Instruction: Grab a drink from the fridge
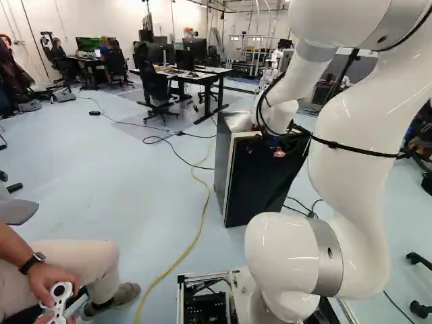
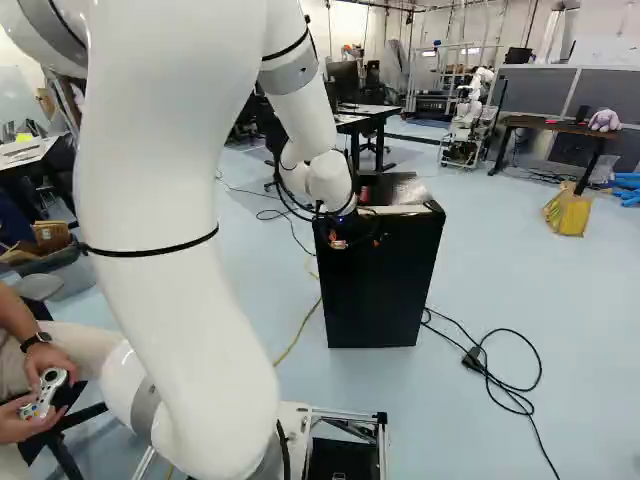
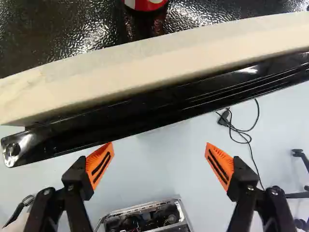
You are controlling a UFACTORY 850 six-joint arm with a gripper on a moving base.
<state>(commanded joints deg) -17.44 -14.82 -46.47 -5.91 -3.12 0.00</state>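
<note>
Pale blue floor (image 1: 142, 175) lies under the upright black box-shaped fridge (image 2: 380, 290); red can (image 3: 146, 4), partly in view, sits on its textured black top (image 3: 63, 29), ahead of the black two-finger gripper (image 2: 345, 238); jaws wide open

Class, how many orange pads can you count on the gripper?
2: one pad on the finger nearer the black cable, one pad on the opposite finger.

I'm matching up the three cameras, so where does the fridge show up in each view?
Left base view: fridge right of middle, partly behind the arm.
Right base view: just right of middle.
Wrist view: ahead of the open gripper.
Shared landmark: black cable beside it.
</note>
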